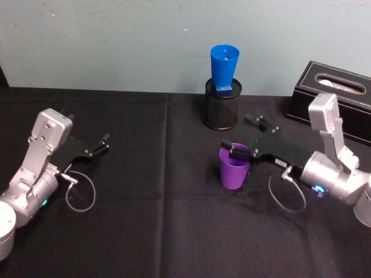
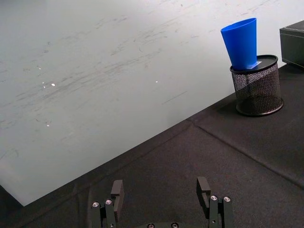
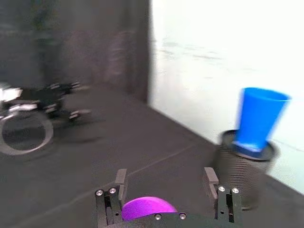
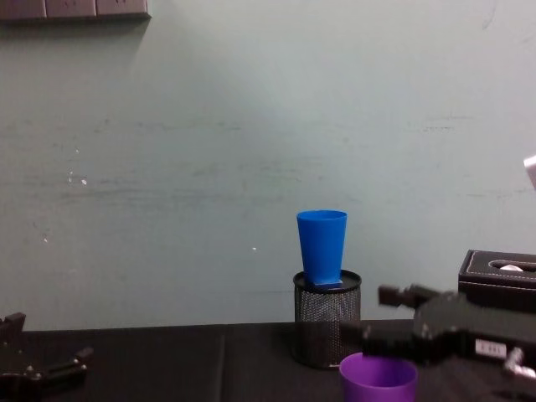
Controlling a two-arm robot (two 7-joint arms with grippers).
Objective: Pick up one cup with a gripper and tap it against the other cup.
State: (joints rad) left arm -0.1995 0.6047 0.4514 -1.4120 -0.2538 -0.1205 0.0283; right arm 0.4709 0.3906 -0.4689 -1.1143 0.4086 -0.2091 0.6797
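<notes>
Purple cup [image 1: 234, 168], right pincer [image 1: 239, 137] spread level above rim

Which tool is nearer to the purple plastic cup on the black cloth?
The right. The right tool has one finger above the purple plastic tapered cup at its rim, fingers open. The left tool rests far across the black tablecloth, on the robot's left side.

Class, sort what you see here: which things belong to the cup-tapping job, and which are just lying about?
Belong to the job:
purple cup, upright on the cloth
blue cup, standing on the mesh holder
right pincer, open beside the purple cup

Just lying about:
black mesh holder
black tissue box
left pincer, open, idle at the left
</notes>
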